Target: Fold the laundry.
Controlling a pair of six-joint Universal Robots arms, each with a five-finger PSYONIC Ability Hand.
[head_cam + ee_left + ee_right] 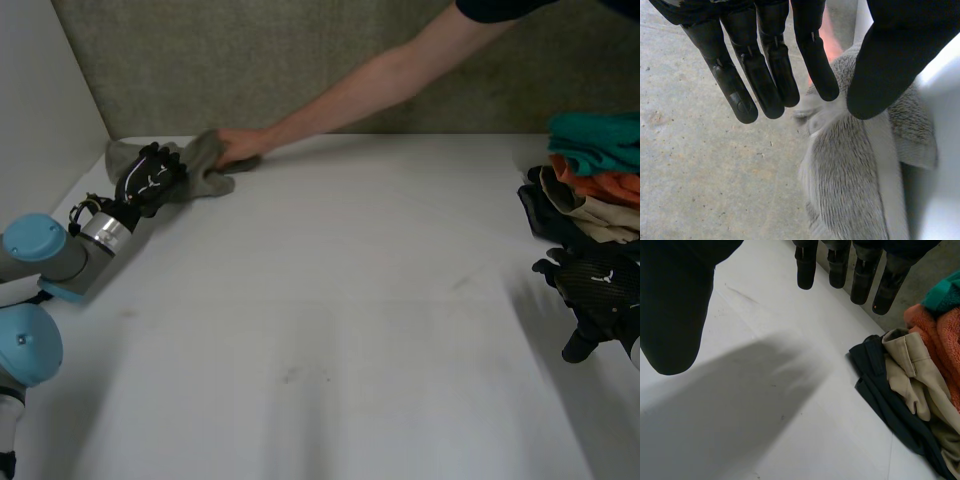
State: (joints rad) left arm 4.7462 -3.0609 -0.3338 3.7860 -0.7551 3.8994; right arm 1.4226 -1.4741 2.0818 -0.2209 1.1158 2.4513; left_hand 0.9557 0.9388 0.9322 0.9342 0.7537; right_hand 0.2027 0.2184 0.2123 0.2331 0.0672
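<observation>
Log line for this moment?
left hand: open, at towel | person's hand: on towel | right hand: open, beside pile

Person's forearm [370, 85] reaches in from far right; person's hand [238, 146] at white table's [350, 300] far edge, left of centre. Grey-green wall [250, 60] behind.

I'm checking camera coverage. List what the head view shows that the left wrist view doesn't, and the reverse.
Head view adds: the laundry pile and the right hand. Left wrist view adds: the cloth's fuzzy nap and hem band, at the fingertips of the open left hand. Both: the grey cloth, the person's arm and the left hand.
</observation>
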